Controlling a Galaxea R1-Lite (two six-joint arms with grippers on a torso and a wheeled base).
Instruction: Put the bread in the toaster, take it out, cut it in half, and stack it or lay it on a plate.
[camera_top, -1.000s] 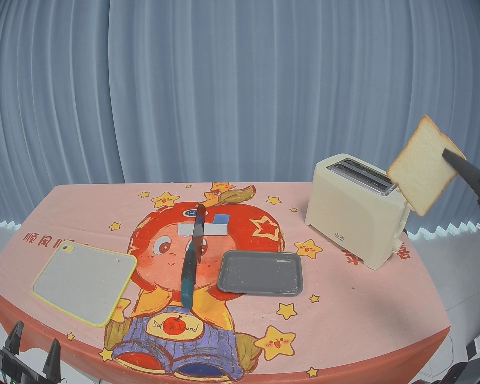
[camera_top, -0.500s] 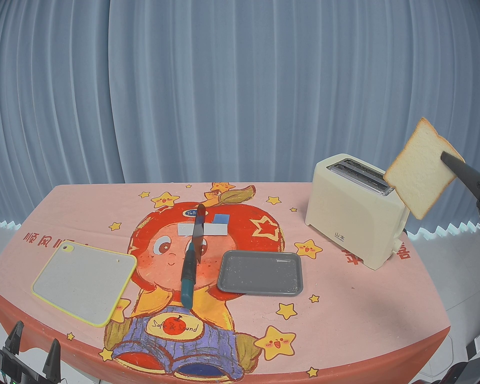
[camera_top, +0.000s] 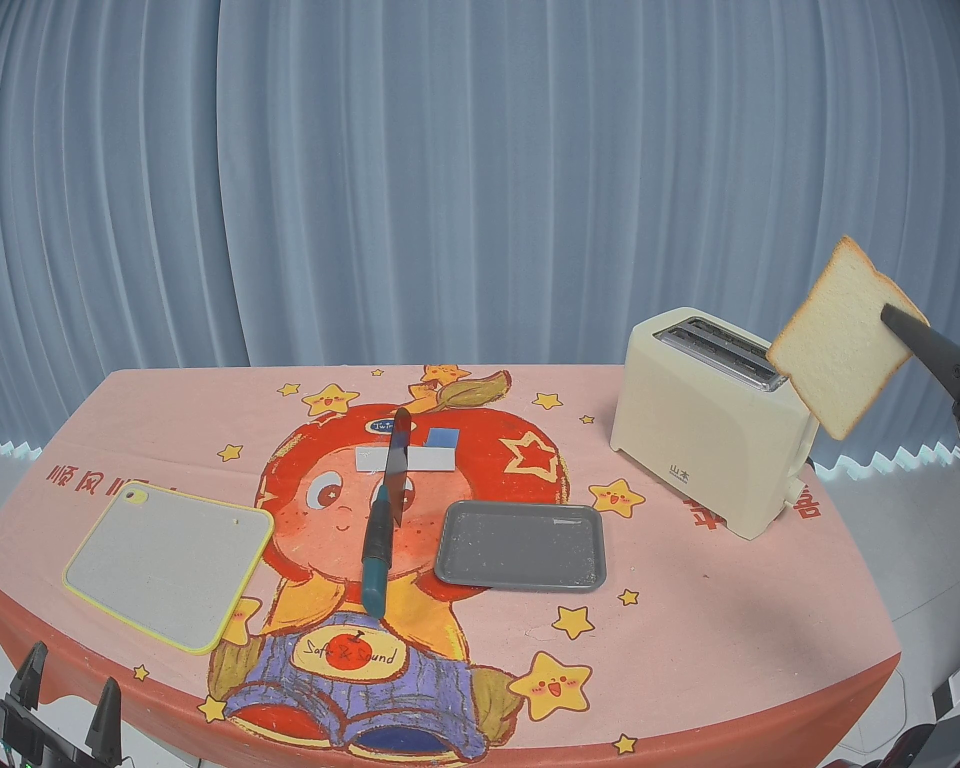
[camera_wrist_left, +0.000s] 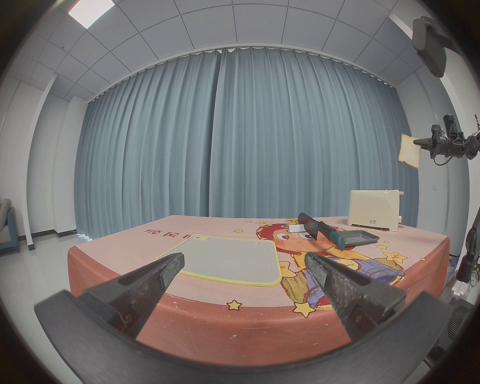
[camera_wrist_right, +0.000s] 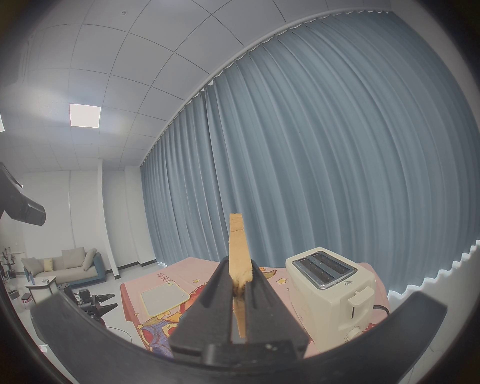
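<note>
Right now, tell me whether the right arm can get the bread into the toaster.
Probably yes. The right gripper holds the bread in the air close by the toaster, whose open slots face up with nothing over them.

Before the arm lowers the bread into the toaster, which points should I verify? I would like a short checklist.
1. Right pincer grips bread: ok, shut on its edge.
2. Bread over a slot of the toaster: not ok, it hangs off to the side.
3. Bread square to slot: not ok, tilted cornerwise.
4. Slots free: ok, both look empty.
5. Left pincer out of the way: ok, open, near the table's front edge.
</note>
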